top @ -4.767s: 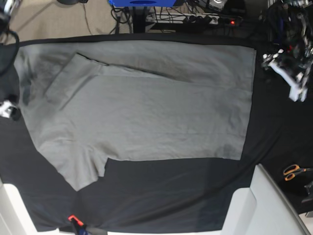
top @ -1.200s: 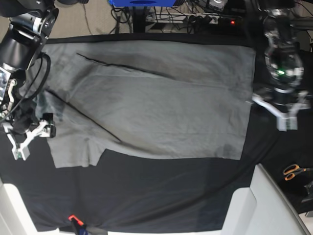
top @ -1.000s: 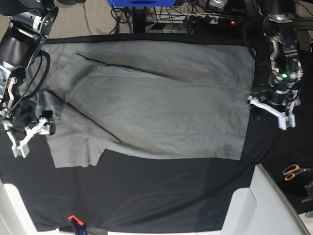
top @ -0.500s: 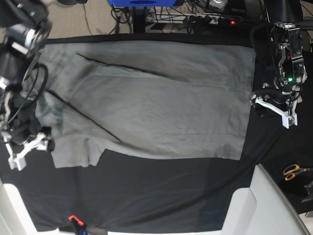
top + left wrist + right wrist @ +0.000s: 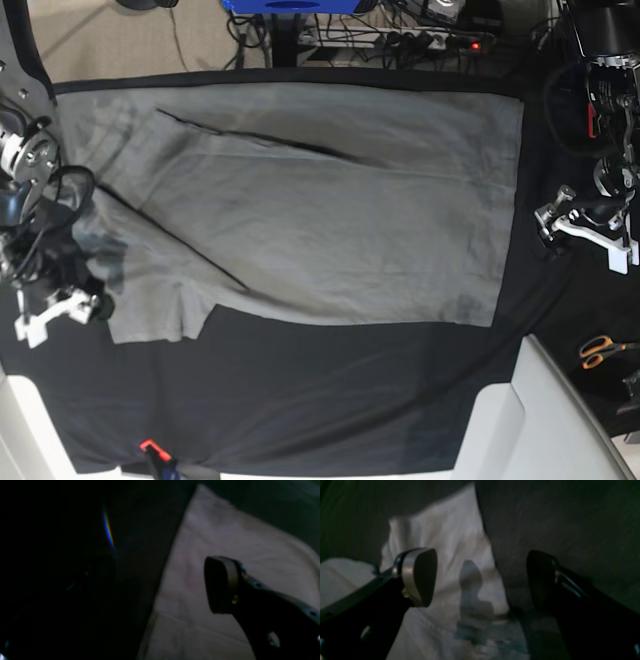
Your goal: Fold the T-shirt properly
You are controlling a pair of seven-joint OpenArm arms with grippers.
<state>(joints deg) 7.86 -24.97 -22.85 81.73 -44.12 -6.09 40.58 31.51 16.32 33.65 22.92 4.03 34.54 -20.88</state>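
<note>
T-shirt (image 5: 330,220): matt grey cloth, softly creased. Table cloth (image 5: 340,400): matt black fabric. Right gripper (image 5: 480,580): matt black pads, one with a dull metal edge.

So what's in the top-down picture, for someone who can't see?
A grey T-shirt lies partly folded on a black cloth. An open claw sits at its left edge, and another waits off to the right.

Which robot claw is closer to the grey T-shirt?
The right gripper, on the base view's left. It sits right by the T-shirt at its lower left corner. The left gripper, on the other side, has a strip of black cloth between it and the shirt.
</note>
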